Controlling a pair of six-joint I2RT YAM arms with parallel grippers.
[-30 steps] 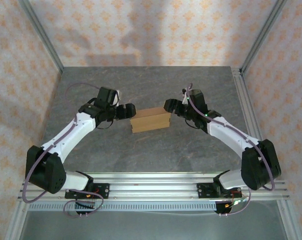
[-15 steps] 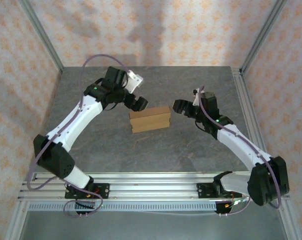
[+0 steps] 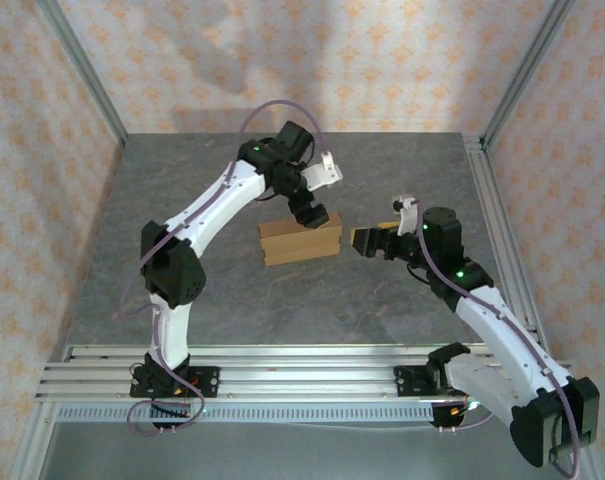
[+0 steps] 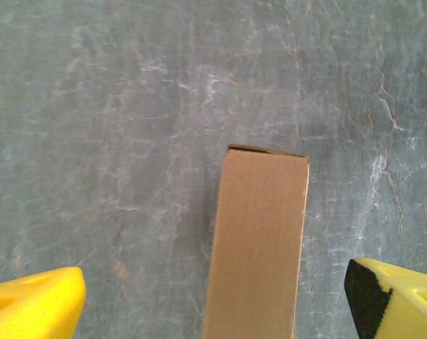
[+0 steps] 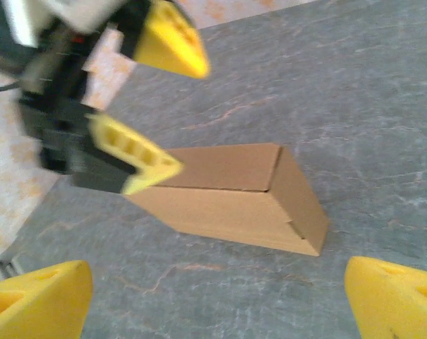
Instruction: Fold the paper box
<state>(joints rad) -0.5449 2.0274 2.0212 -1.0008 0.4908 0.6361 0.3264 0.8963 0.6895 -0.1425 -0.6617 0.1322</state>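
The paper box (image 3: 300,243) is a closed, shallow tan cardboard box lying flat mid-table. My left gripper (image 3: 312,212) hangs just above the box's back right part, pointing down, open, with nothing between its yellow fingers. In the left wrist view the paper box (image 4: 259,247) runs up between the spread fingers of that gripper (image 4: 213,300). My right gripper (image 3: 362,242) stands open a short way off the box's right end, apart from it. The right wrist view shows the paper box (image 5: 234,194) ahead of the right gripper (image 5: 219,282), with the left gripper (image 5: 192,119) over the box's far end.
Aluminium rails run along the table's right side (image 3: 492,230) and near edge (image 3: 302,360). Patterned walls (image 3: 302,60) close off the back and both sides. Bare grey tabletop (image 3: 192,200) lies all round the box.
The left arm swung up from the box's left end to above its back right part. The right gripper drew back from the box's right end and opened wider. The box stayed put.
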